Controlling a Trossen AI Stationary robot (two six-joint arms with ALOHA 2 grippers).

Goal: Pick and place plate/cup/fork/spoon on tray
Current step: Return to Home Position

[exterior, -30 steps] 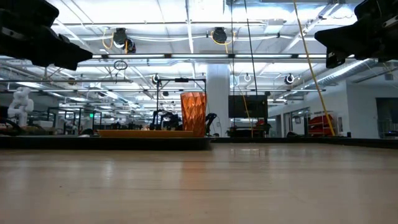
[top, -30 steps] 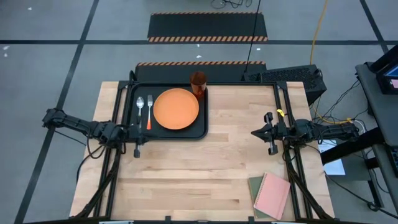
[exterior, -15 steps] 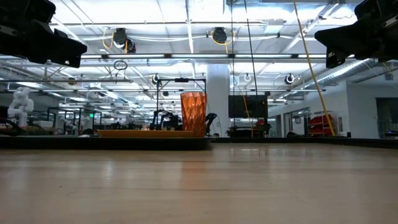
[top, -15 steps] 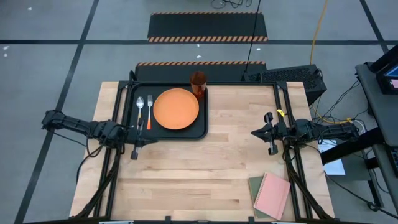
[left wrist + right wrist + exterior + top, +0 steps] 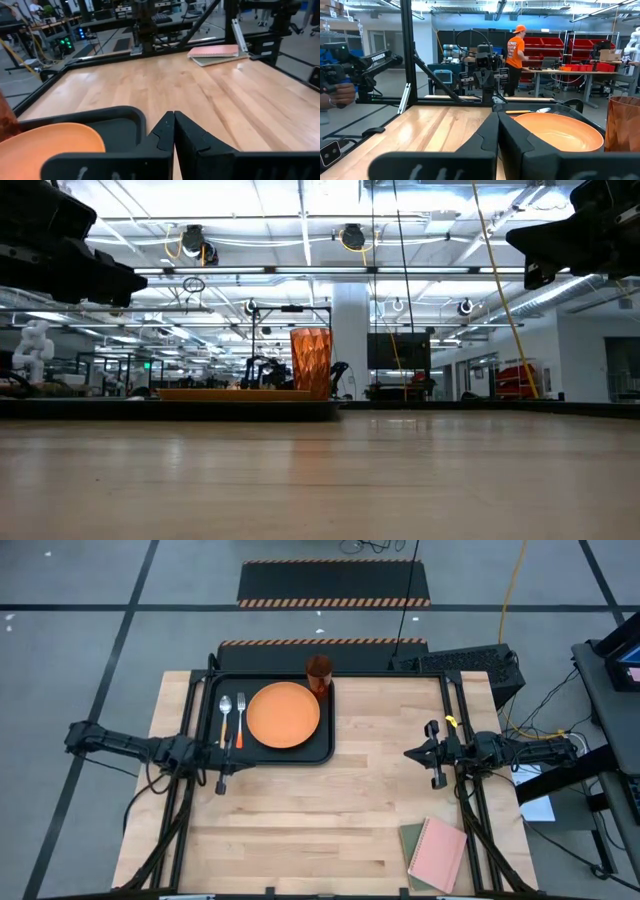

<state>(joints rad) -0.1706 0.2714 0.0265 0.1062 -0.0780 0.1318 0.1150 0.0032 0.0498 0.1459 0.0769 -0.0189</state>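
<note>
All four items sit on the tray (image 5: 212, 718), upper left of centre in the high view: plate (image 5: 283, 715) mid-tray, cup (image 5: 318, 672) at its upper right corner, spoon (image 5: 225, 716) and fork (image 5: 240, 717) side by side left of the plate. Left gripper (image 5: 221, 769) hangs at the tray's lower left corner, fingers pressed together and empty; right gripper (image 5: 428, 753) waits mid-right, also closed on nothing. Risk, as I judge it: a careless sweep by the left arm could clip the rim and jolt the tray, scattering the cutlery or tipping the tall cup.
</note>
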